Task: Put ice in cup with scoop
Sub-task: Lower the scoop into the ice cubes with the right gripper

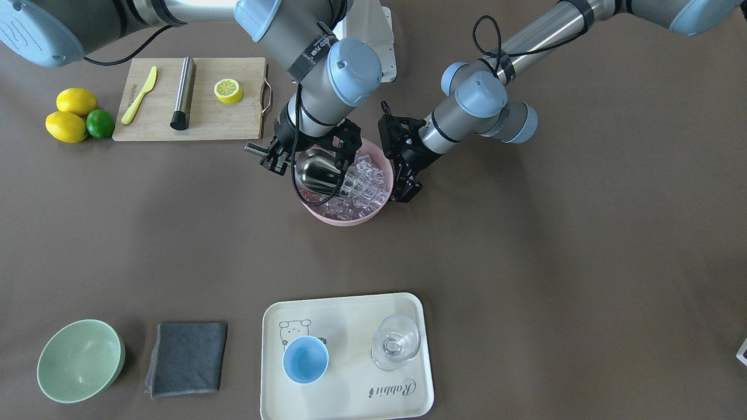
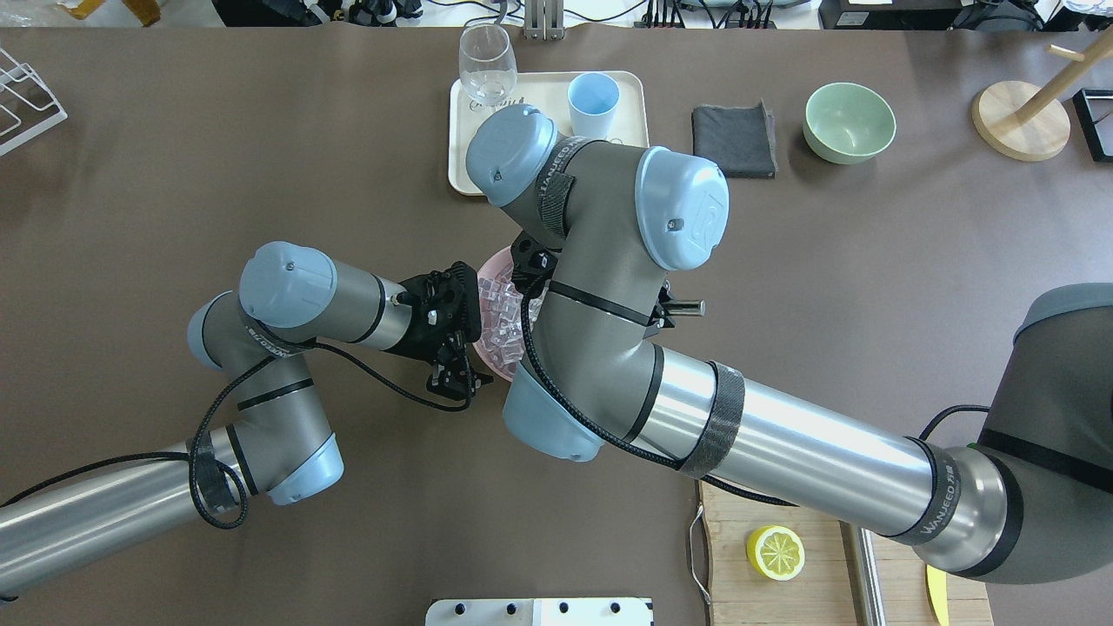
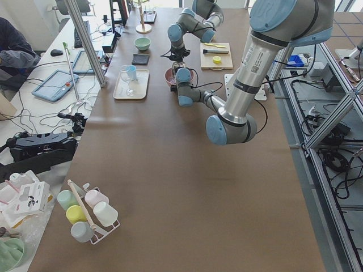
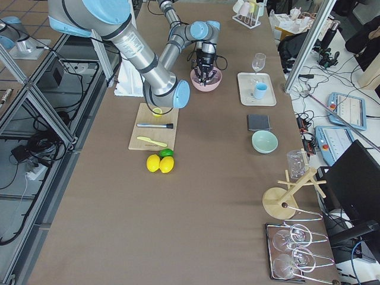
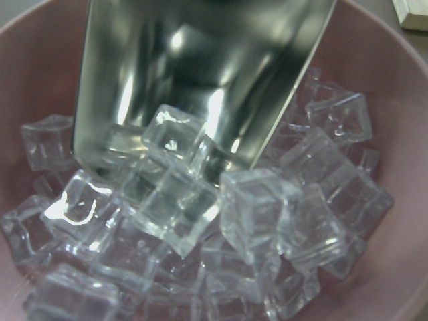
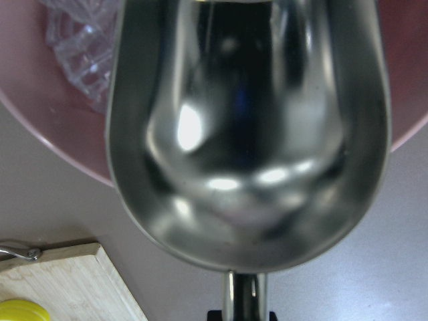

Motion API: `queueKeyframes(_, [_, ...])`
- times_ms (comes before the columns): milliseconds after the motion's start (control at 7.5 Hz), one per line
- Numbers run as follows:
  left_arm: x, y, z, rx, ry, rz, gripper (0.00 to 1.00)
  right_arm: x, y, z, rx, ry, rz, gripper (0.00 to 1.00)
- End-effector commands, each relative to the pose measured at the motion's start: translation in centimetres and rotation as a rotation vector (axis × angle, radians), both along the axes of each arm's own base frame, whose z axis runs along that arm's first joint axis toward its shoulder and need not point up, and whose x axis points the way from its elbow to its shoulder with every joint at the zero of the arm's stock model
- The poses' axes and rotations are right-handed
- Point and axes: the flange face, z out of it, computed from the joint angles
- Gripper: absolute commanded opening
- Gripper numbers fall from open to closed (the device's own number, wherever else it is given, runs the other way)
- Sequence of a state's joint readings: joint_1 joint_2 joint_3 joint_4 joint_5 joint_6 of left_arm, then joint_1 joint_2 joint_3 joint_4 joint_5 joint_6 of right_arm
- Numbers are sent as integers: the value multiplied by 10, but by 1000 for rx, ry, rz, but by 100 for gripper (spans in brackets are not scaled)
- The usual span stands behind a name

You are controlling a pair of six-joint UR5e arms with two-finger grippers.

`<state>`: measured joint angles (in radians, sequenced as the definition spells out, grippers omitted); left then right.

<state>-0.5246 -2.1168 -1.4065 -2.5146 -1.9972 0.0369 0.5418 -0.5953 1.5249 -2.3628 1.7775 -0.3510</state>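
Note:
A heap of ice [image 1: 367, 186] fills a pink bowl [image 1: 344, 217] at the table's middle. My right gripper [image 1: 277, 153] is shut on the scoop's handle. The steel scoop [image 1: 318, 169] tilts into the ice. In the left wrist view the scoop [image 5: 200, 67] has a few cubes of ice [image 5: 254, 207] at its lip. In the right wrist view the scoop [image 6: 247, 134] shows no load. My left gripper [image 1: 402, 175] sits against the bowl's rim; I cannot tell whether it is open or shut. The light-blue cup [image 1: 305, 360] stands empty on a cream tray [image 1: 350, 315].
A clear glass [image 1: 395, 343] shares the tray. A grey cloth [image 1: 187, 359] and a pale green bowl [image 1: 80, 360] lie beside it. A cutting board [image 1: 227, 122] holds a steel rod [image 1: 184, 92], a yellow knife [image 1: 140, 94] and a half lemon [image 1: 228, 91]. Two lemons [image 1: 76, 114] and a lime [image 1: 100, 123] lie next to the board.

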Motion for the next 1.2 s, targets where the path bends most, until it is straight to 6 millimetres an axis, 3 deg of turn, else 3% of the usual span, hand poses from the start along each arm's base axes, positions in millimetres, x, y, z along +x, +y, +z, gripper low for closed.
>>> queueKeyframes(0, [0,0,0,0,0,-1,98,-6,-3,6,2,-15,15,0])
queueKeyframes(533, [0,-1,2,-1,-4,-12,98,-15,3,10,11,-50,51,0])
queueKeyframes(1067, [-6,-16,6,-29,-14,-42,98,-1,11,26,18,-64,69,0])
